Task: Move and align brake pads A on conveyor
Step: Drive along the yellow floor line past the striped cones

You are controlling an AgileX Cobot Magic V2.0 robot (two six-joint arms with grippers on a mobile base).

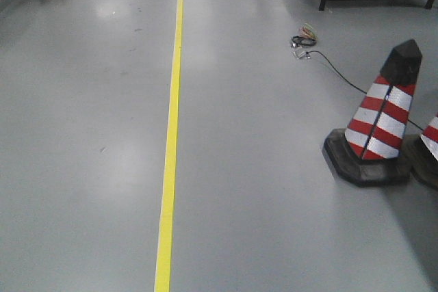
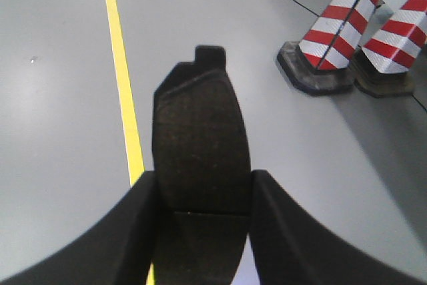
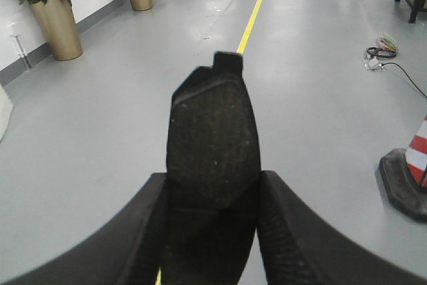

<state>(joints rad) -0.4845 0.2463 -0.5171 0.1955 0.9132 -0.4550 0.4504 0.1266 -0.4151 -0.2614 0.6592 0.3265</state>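
**Mia:** What is the left gripper (image 2: 203, 195) holding?

**Ben:** Nothing. The two black fingers (image 2: 133, 231) are squeezed tight together, with nothing between them. Their tips stick up and away from the camera.

**Mia:** And the right gripper (image 3: 212, 195)?

**Ben:** Same thing. It is shut and empty too, fingertips out front.


**Mia:** Where is the conveyor?

**Ben:** I can't see it in any view. Under both grippers there is only grey floor (image 1: 274, 169) with a yellow line (image 1: 171, 135). So the grippers are up in the air, empty.

**Mia:** What else is around?

**Ben:** A red-and-white traffic cone (image 1: 382, 117) on the right, with a cable (image 1: 342, 76) on the floor by it. The right wrist view shows a potted plant (image 3: 50, 5) near the wall.

**Mia:** So what is left to do?

**Ben:** My guess is the brake pads must be carried to the belt and set down straight.
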